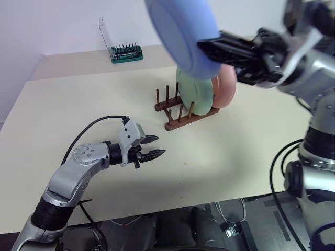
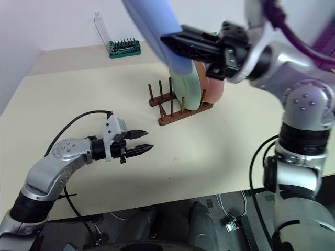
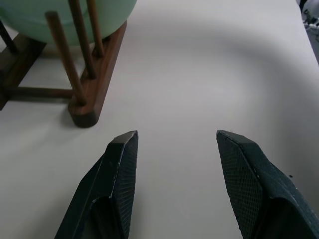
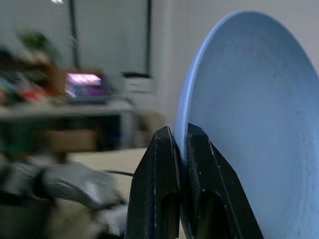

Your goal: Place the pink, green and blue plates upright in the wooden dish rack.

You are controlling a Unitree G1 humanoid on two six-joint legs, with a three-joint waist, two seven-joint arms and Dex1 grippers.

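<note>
Left eye view: right claw [image 1: 201, 47] pinches blue plate [image 1: 180, 31] above rack [image 1: 180, 112].

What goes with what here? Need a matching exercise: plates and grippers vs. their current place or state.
Things:
1. blue plate
2. green plate
3. pink plate
4. left gripper

States:
A. upright in the wooden dish rack, hindmost
B. open, low over the table, nothing in it
C. up in the air, rim pinched by the right gripper
D. upright in the rack, in front of another plate

Pairs: 1-C, 2-D, 3-A, 4-B
</note>
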